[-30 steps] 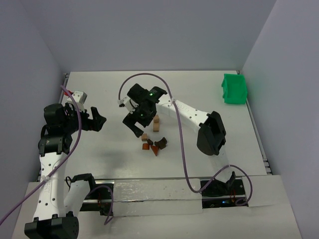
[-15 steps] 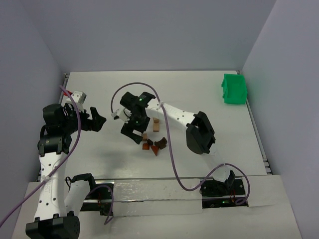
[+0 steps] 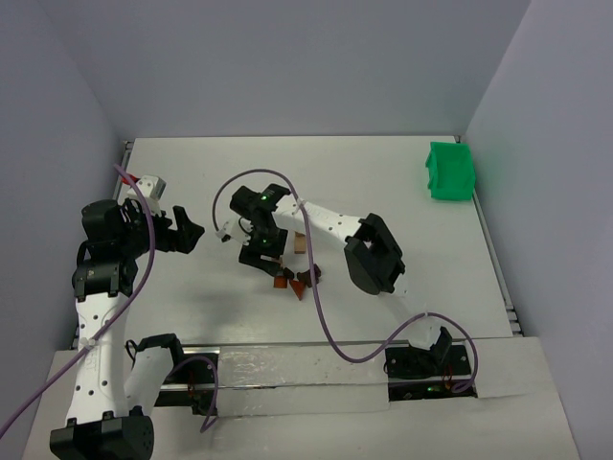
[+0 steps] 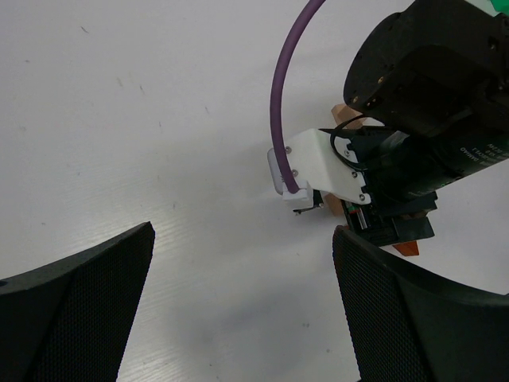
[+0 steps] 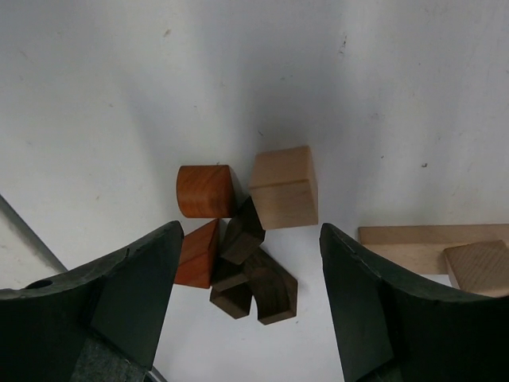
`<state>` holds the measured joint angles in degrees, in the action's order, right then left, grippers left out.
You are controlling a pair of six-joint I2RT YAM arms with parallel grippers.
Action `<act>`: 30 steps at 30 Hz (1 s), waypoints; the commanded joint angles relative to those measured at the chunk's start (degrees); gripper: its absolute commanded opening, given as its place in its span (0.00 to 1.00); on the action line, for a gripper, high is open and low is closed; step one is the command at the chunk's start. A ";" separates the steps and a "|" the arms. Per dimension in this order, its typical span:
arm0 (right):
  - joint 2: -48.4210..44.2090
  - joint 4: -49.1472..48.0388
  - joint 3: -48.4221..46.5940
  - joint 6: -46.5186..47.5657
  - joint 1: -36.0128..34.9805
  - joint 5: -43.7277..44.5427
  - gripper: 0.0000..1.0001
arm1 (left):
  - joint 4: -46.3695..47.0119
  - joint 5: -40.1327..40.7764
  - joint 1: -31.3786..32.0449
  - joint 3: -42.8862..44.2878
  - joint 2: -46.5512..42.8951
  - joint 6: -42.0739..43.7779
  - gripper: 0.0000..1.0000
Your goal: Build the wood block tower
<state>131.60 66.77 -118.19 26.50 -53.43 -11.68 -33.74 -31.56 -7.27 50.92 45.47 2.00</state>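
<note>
The wood blocks lie loose in a small cluster mid-table; no stacked tower is in view. In the right wrist view I see a reddish-brown rounded block, a light tan cube, a reddish wedge, a dark brown piece leaning on a dark arch, and a tan bar with a tan block on it at the right. My right gripper is open just above the cluster, its fingers either side of it. My left gripper is open and empty, to the left of it.
A green bin stands at the far right corner. The right arm's wrist and purple cable fill the upper right of the left wrist view, close to the left gripper. Grey walls enclose the table.
</note>
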 commanded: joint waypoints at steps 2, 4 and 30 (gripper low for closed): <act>1.17 -1.23 -1.81 3.35 -0.10 2.48 0.75 | 0.43 -1.28 -0.50 1.91 -0.15 0.26 0.99; 1.78 -1.95 -1.56 3.87 -0.10 3.33 0.73 | 0.43 -1.22 -0.60 1.91 -0.26 0.24 0.99; -2.23 -3.49 3.36 -0.88 -0.65 3.33 0.10 | 0.87 -0.54 -0.70 1.73 -0.47 0.11 0.99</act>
<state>133.45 63.19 -116.19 28.44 -53.52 -7.48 -33.69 -31.55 -7.35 50.92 45.47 2.00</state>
